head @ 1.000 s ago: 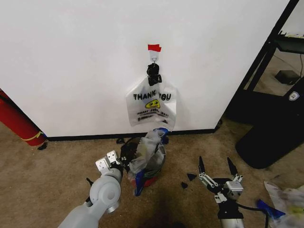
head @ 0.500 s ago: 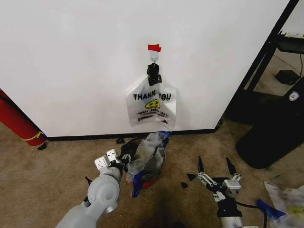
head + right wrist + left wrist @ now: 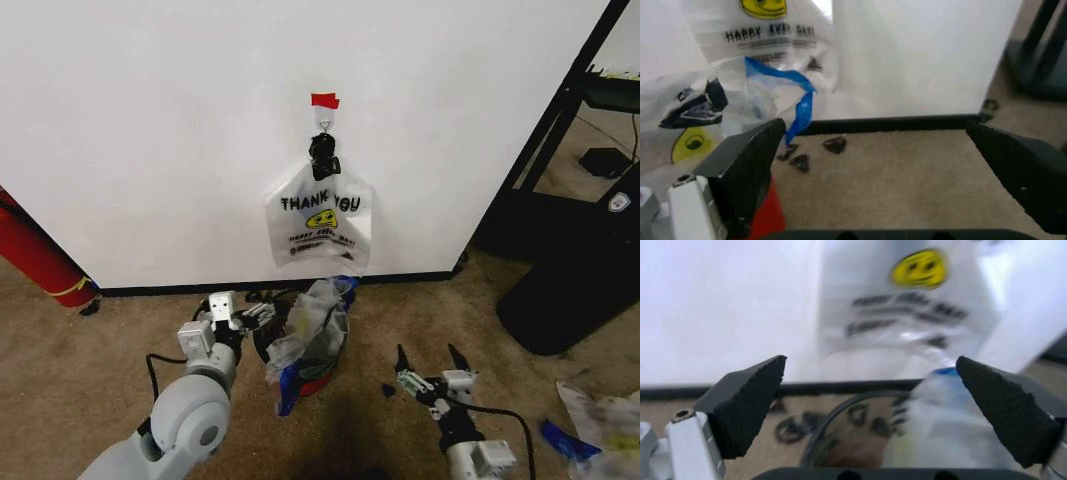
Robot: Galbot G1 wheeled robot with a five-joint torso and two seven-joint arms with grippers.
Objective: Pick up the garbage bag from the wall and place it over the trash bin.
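The garbage bag (image 3: 312, 325), translucent with blue panels and a yellow smiley, lies crumpled over the trash bin (image 3: 318, 382), a small black bin with a red base, on the floor below the wall (image 3: 150, 130). My left gripper (image 3: 255, 312) is open just left of the bin's rim, apart from the bag; its wrist view shows the rim (image 3: 833, 422) and the bag (image 3: 953, 425) between its spread fingers. My right gripper (image 3: 426, 355) is open low over the carpet right of the bin, with the bag's blue strip (image 3: 800, 100) in front of it.
A whitish "THANK YOU" bag (image 3: 318, 215) hangs from a hook under red tape (image 3: 324, 100). A red cylinder (image 3: 40, 260) leans at the left. A black rack (image 3: 560, 150) and dark base (image 3: 570, 290) stand at the right. More bags (image 3: 600, 420) and black scraps (image 3: 388, 388) lie on the carpet.
My left gripper has drawn back from the bag, moving mainly up and opening. The right gripper has moved left, closer to the bin. The bag stays on the bin.
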